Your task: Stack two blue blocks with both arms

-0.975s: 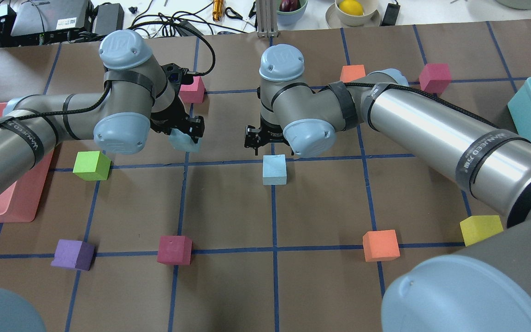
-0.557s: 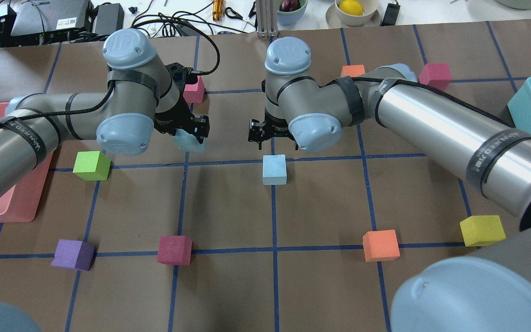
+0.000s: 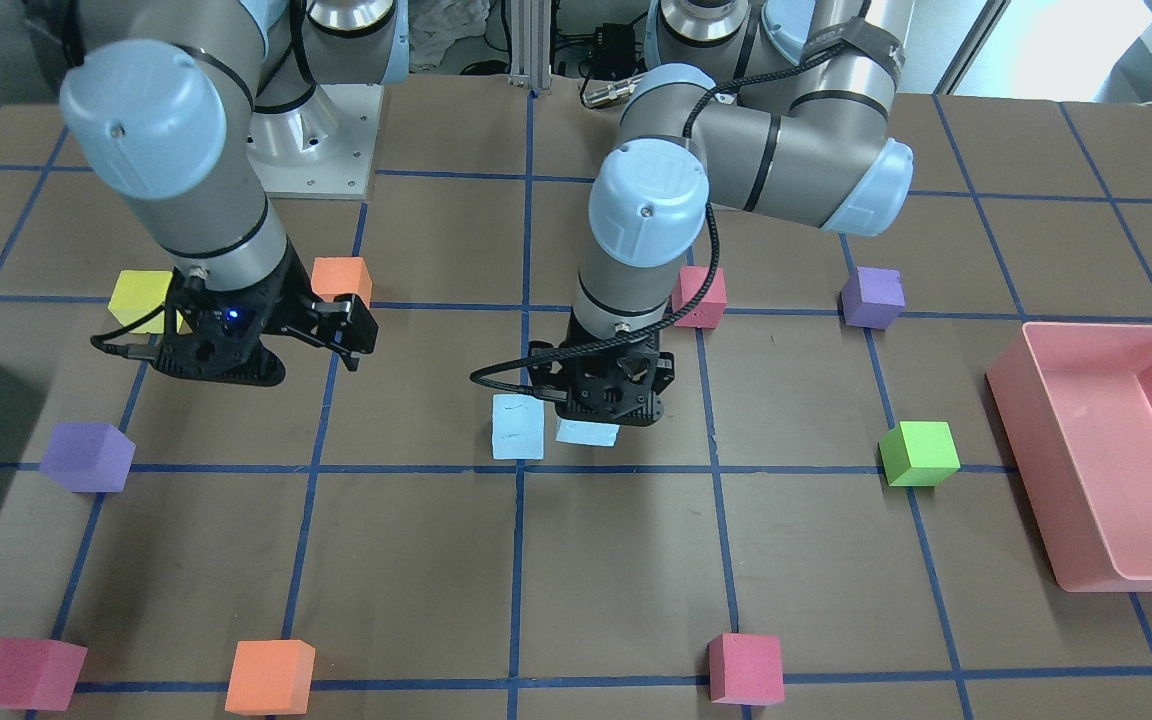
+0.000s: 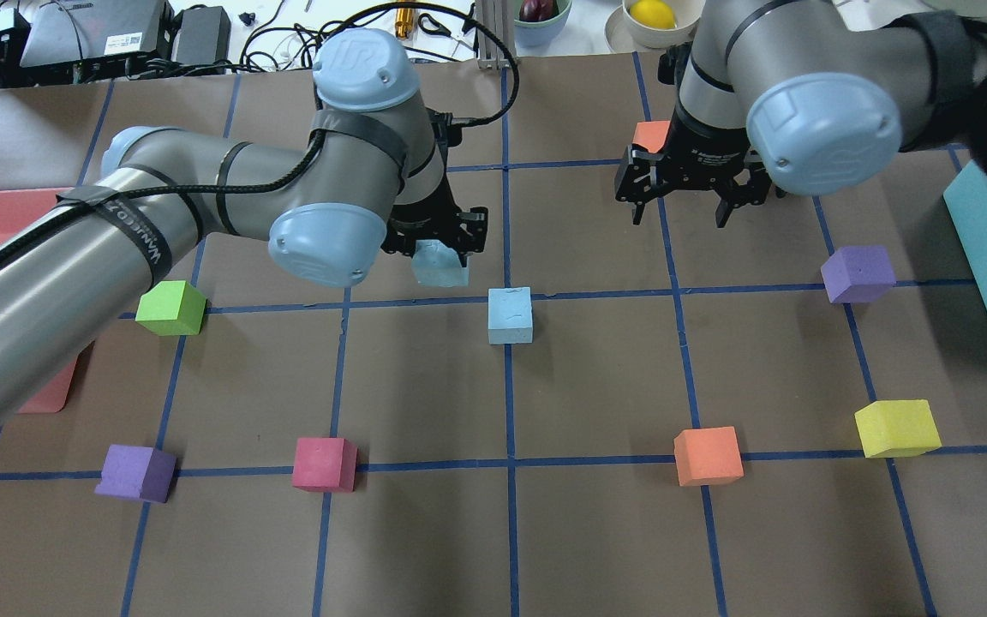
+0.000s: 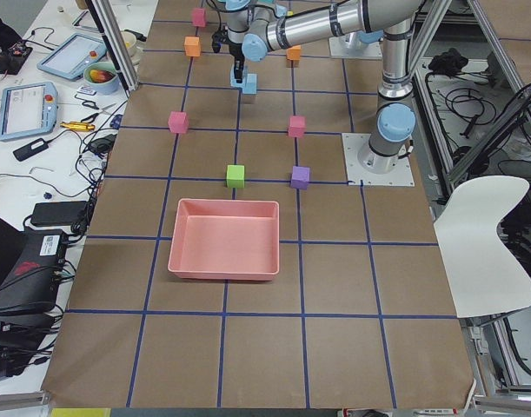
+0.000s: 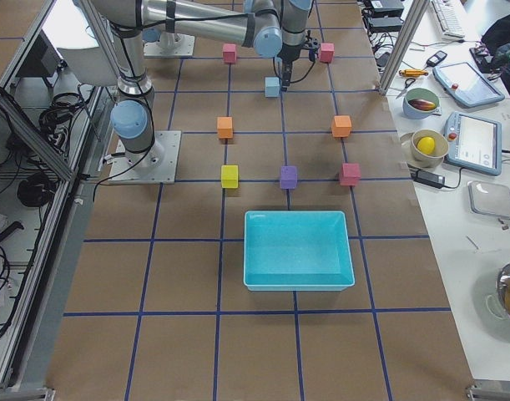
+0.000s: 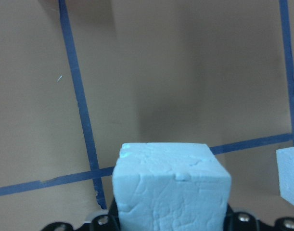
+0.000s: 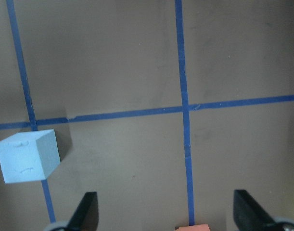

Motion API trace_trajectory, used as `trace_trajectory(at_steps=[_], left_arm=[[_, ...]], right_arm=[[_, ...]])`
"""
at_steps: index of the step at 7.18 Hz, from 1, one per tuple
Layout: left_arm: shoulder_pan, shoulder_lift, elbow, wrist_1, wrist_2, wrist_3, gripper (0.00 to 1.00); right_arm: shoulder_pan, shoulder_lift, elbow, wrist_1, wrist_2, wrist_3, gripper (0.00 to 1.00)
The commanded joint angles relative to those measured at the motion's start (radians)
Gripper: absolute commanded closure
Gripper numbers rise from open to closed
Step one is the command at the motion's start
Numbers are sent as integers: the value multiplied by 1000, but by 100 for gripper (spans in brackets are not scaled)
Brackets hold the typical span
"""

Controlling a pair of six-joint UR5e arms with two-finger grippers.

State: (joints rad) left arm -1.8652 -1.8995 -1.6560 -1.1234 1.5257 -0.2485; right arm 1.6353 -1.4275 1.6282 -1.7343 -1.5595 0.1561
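Progress: about half done, as I judge it. Left claw (image 4: 438, 250) is closed on the carried blue block (image 4: 440, 270), pinching two opposite faces. It holds the block near the middle of the table (image 4: 596, 531), far from every edge. The block looks lifted clear of the surface, though no view shows the gap well. Resting blue block (image 4: 511, 314) sits on a tape crossing just to the right and slightly nearer the robot's edge. The two blocks are not touching, and the resting one has nothing on top. Right claw (image 4: 678, 214) hangs with fingers spread wide and empty, well apart on the right half toward the far edge. Done: one block gripped, base block placed. Left: centre the carried block over the base, lower it, release.
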Motion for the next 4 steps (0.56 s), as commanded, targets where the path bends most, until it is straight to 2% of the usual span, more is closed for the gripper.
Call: trace_trajectory(at_steps=[1, 2, 4], left_arm=[[-54, -45, 39, -13, -1, -122, 100], [-75, -59, 42, -12, 1, -130, 100], [-97, -72, 38, -1, 2, -152, 100]], right_arm=[[-8, -112, -5, 82, -4, -27, 0], [-11, -116, -25, 144, -7, -102, 0], [-81, -119, -39, 148, -4, -101, 0]])
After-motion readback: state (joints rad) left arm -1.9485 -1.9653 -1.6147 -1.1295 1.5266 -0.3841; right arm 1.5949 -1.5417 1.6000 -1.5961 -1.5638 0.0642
